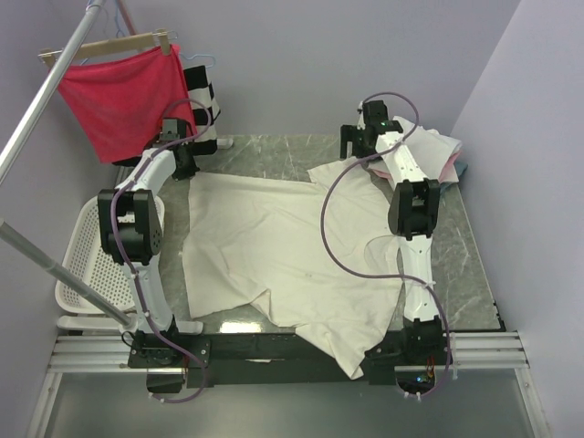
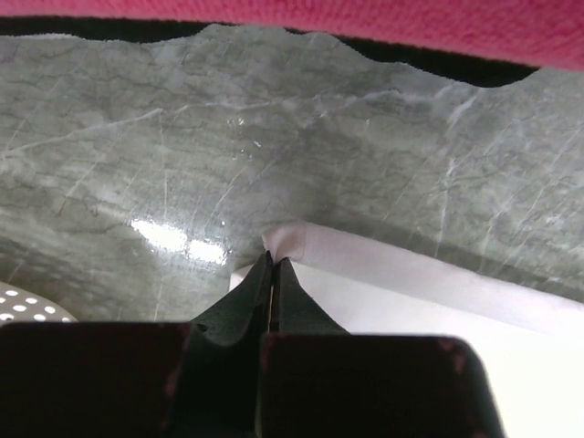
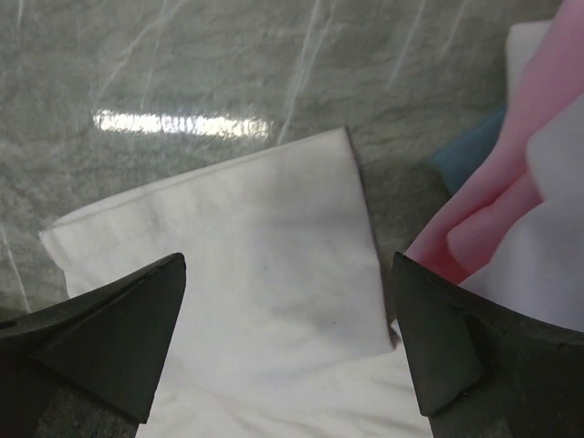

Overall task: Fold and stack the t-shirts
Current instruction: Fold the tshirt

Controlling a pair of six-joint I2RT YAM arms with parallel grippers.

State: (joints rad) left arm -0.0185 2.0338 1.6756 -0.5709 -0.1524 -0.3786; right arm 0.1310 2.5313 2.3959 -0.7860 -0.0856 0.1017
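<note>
While pinching far-left corner of cream t-shirt (image 1: 265,237) (spread on counter (image 1: 274,153)) in shut left claw (image 2: 274,266), lower wide-open, empty right claw (image 3: 287,265) squarely onto far-right sleeve (image 3: 246,237), clear of pink-and-blue stack (image 1: 443,151) just beside; hold both corners level, cloth taut, before folding.

The table (image 1: 274,155) has a grey stone-like top with pale veins, smooth and glossy. The cream t-shirt (image 1: 274,246) is soft matt cloth, lightly wrinkled. The red cloth (image 1: 123,96) looks fuzzy and hangs on a hanger (image 1: 109,46) of pale wood. The basket (image 1: 82,265) beside the table's left edge is white perforated plastic. The right gripper (image 3: 289,265) has fingers (image 3: 109,328) of black matt plastic.
</note>
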